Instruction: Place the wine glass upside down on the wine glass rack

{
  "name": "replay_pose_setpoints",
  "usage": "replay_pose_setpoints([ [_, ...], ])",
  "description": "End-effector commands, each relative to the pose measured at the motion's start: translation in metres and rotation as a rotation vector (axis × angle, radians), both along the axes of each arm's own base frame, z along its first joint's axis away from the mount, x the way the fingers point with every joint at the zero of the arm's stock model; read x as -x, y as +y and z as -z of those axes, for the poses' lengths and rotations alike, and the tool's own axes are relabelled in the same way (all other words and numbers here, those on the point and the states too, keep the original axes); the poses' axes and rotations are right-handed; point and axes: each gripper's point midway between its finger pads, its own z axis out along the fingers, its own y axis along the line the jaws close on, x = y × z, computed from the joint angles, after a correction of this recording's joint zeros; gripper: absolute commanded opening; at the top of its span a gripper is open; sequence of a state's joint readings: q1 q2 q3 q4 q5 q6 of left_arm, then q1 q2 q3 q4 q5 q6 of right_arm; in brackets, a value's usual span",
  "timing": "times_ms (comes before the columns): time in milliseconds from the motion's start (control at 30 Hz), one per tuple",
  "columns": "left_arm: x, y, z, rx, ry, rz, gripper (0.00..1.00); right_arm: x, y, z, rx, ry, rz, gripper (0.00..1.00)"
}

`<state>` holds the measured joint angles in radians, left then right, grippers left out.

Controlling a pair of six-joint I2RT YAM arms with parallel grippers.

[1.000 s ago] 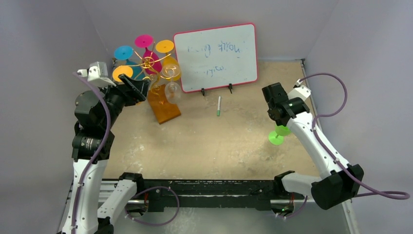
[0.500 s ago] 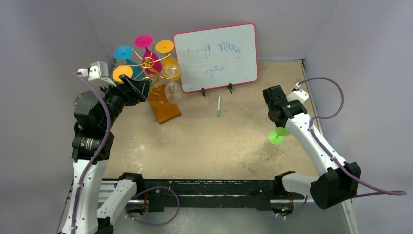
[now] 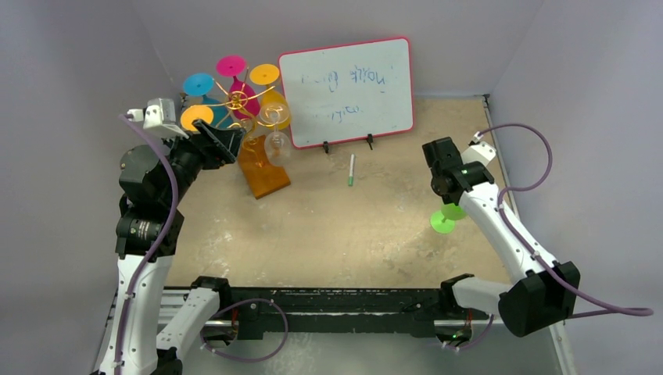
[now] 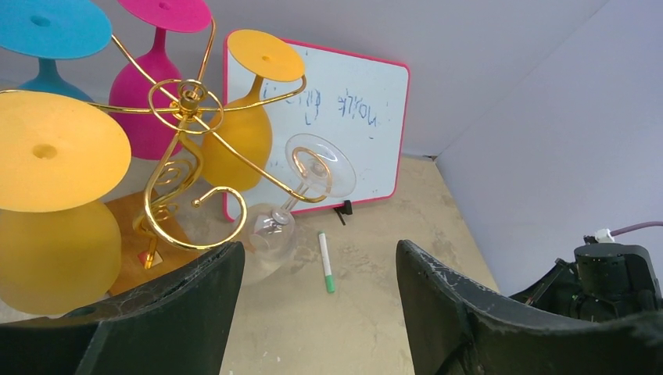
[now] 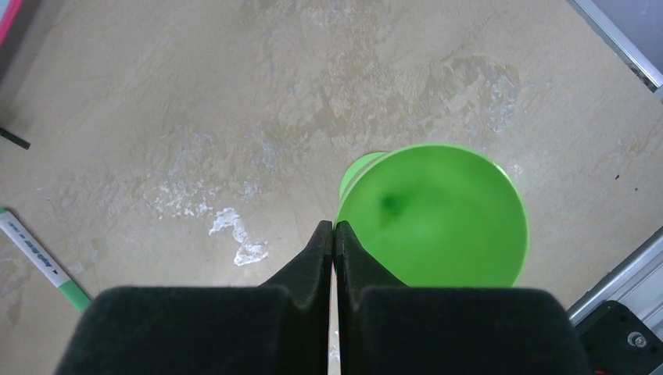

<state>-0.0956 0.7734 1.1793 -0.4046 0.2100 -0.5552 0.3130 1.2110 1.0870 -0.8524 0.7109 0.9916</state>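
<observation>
Viewing from the top camera, the green opaque wine glass (image 3: 443,223) sits on the tan, mottled table surface (image 3: 344,234) at about 4 o'clock, well apart from the gold wire rack (image 3: 238,98) at about 11 o'clock. It is upright: the right wrist camera shows the open mouth of its green bowl and a smaller green part behind it.

Right gripper (image 5: 334,226): the two black tapered fingers are closed on the rim of the green wine glass. Their tips lie at the 9 o'clock edge of the green bowl.

Left gripper (image 4: 320,312): the scuffed black fingers are spread wide and hold nothing. It is near the rack, at the rack's 7 o'clock side.

The rack has curled spiral arms on a central post, fixed to a brown rectangular wooden base (image 3: 266,176). Inverted glasses hang from it: blue, magenta, two yellow, and one clear transparent glass (image 4: 270,234).

A pink-framed whiteboard (image 3: 346,90) stands at 12 o'clock. A white marker with green cap (image 3: 351,169) lies just in front of it.
</observation>
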Motion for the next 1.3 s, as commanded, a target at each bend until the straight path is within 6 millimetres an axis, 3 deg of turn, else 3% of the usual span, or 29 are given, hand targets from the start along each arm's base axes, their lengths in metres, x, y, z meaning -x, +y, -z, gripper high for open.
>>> replay_pose_setpoints([
  [0, 0.002, -0.005, -0.017, -0.014, -0.077, 0.029, 0.7, 0.002, -0.004, -0.011, 0.007, -0.04, -0.003, 0.0],
  [300, 0.0, -0.01, -0.019, -0.025, -0.09, 0.054, 0.68, -0.001, -0.002, -0.043, 0.019, -0.128, -0.107, 0.0],
  [667, -0.008, -0.018, -0.028, -0.06, -0.137, 0.097, 0.65, -0.008, 0.012, -0.104, 0.055, -0.297, -0.352, 0.0],
  [900, 0.005, -0.028, -0.057, -0.126, -0.346, 0.167, 0.65, -0.005, 0.054, -0.142, 0.016, -0.428, -0.677, 0.0],
  [1100, 0.005, -0.038, -0.049, -0.206, -0.377, 0.239, 0.65, 0.013, 0.116, -0.169, -0.066, -0.544, -1.084, 0.0],
  [1267, 0.015, -0.049, -0.043, -0.317, -0.453, 0.328, 0.65, 0.032, 0.155, -0.181, -0.15, -0.594, -1.341, 0.0],
])
